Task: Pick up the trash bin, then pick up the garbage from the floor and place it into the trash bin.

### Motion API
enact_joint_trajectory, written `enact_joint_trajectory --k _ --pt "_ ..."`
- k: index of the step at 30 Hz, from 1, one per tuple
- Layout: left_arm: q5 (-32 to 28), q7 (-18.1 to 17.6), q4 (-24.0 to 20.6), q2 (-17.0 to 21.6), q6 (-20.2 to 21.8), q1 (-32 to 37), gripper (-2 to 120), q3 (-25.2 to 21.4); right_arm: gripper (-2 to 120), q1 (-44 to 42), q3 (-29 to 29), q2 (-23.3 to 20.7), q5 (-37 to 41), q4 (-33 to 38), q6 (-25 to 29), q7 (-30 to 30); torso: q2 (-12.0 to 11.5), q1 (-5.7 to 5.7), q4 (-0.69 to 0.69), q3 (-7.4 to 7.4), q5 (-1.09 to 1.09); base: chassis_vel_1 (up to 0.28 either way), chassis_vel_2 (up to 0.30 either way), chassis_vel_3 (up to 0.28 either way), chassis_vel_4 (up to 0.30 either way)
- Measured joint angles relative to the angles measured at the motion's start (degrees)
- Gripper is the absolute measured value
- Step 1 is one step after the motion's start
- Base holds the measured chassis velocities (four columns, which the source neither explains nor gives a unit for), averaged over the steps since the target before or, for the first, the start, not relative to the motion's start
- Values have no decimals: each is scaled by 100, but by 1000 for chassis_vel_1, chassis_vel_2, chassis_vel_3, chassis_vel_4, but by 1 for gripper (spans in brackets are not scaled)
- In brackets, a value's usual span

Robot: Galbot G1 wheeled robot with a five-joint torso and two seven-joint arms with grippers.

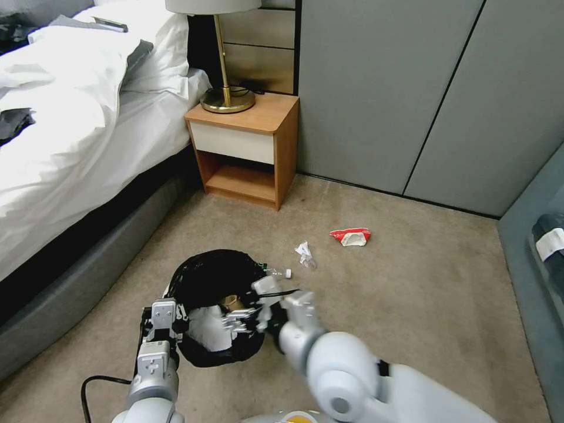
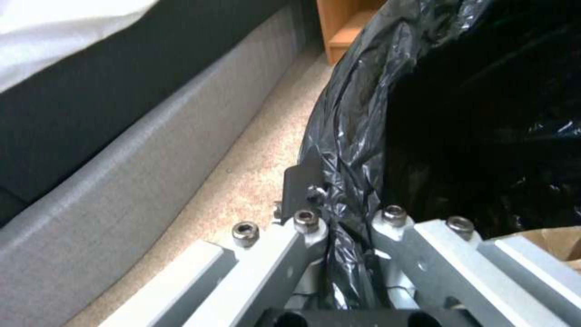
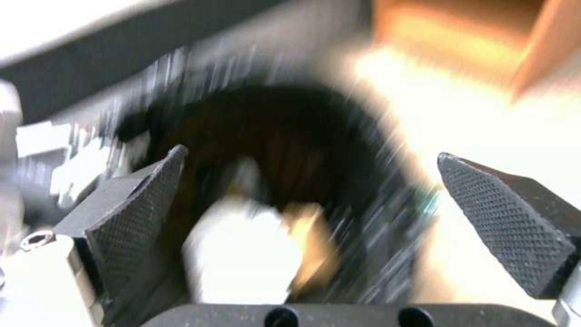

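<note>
The trash bin (image 1: pixel 200 279), white with a black bag liner, is held tilted just above the floor (image 1: pixel 411 305). My left gripper (image 1: pixel 166 312) is shut on its near rim; in the left wrist view the liner (image 2: pixel 357 136) is pinched in that gripper (image 2: pixel 339 218). My right gripper (image 1: pixel 252 302) hovers open over the bin's mouth, its pads (image 3: pixel 145 190) spread wide with nothing between them. White and tan garbage (image 1: pixel 208 329) lies inside the bin (image 3: pixel 290 118). On the carpet lie a red-and-white packet (image 1: pixel 351 236), a clear plastic scrap (image 1: pixel 305 254) and a small clear piece (image 1: pixel 279 272).
A bed (image 1: pixel 70 135) with a grey base runs along the left. A wooden nightstand (image 1: pixel 247 147) with a brass lamp (image 1: pixel 226 94) stands behind the bin. Grey wardrobe doors (image 1: pixel 411 88) close off the back, and a dark seat (image 1: pixel 540 252) sits at the right edge.
</note>
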Motion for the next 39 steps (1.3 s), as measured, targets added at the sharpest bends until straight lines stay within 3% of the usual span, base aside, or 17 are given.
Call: enact_joint_trajectory --k 3,9,12,13,16,25,39 --pt "-12 -2 31 1 0 -14 1 -14 100 -535 517 -95 -1563 183 955 -680 0 0 1 0 0 0 0 0 0" --pt "-61 -4 15 17 9 -10 1 -43 100 -1510 1169 236 -2785 333 1547 -961 0 0 0 0 0 0 0 0 0" --pt "-149 -6 -47 56 16 14 1 -116 100 -2232 1753 693 -3829 144 2356 -1245 0 0 -1 0 0 0 0 0 0" --pt "-149 -6 -47 56 16 14 1 -116 100 -2232 1753 693 -3829 144 2356 -1245 0 0 -1 0 0 0 0 0 0" --pt "-216 -11 -91 93 18 24 1 -158 100 -2681 2293 1148 -4620 -187 3198 -1341 0 0 0 0 1 0 0 0 0" --pt "-350 -15 -169 104 19 11 1 -216 100 -3452 2943 1542 -4726 -611 3923 -1249 0 0 0 0 0 0 0 0 0" --pt "-428 -16 -209 105 19 29 1 -257 100 -3643 3272 1678 -4722 -989 4362 -1328 0 0 1 0 0 0 0 0 0"
